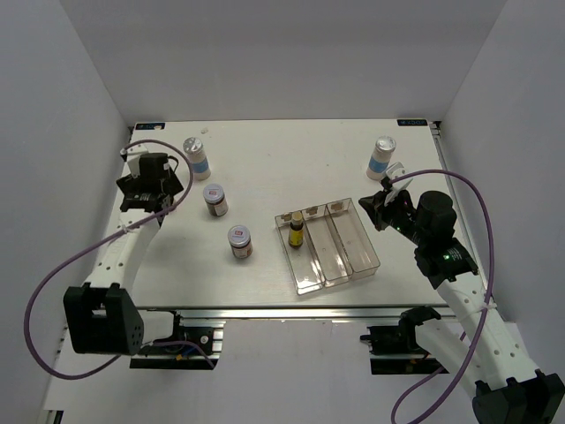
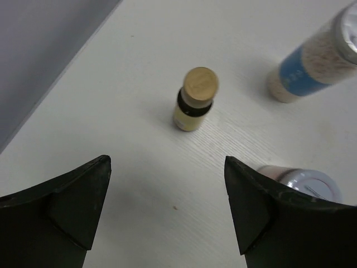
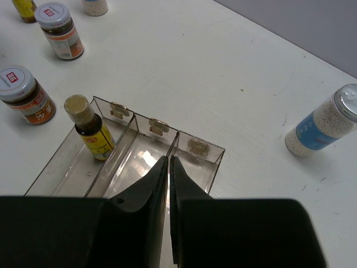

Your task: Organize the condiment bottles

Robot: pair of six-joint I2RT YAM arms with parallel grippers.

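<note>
Holds left gripper [image 2: 167,167] spread over one yellow bottle [image 2: 194,100], probably near the left edge; right gripper [image 3: 169,162] pinched shut by the tray [image 1: 357,231]. Counts two white bottles [image 1: 197,157] [image 1: 383,156] well apart at far edge, two brown jars [image 1: 215,200] [image 1: 240,241], another yellow bottle [image 1: 297,231] in tray's left slot.

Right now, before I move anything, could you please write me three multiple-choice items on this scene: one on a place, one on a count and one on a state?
1. Seen from above, which slot of the tray holds a yellow bottle? A left B middle C right
2. How many brown jars stand on the table? A one B two C three
3. The right pincer is: A wide open B shut, empty C gripping something

1 A: it stands at the left slot's far end.
2 B: two jars stand left of the tray.
3 B: its fingers meet with nothing between.
</note>
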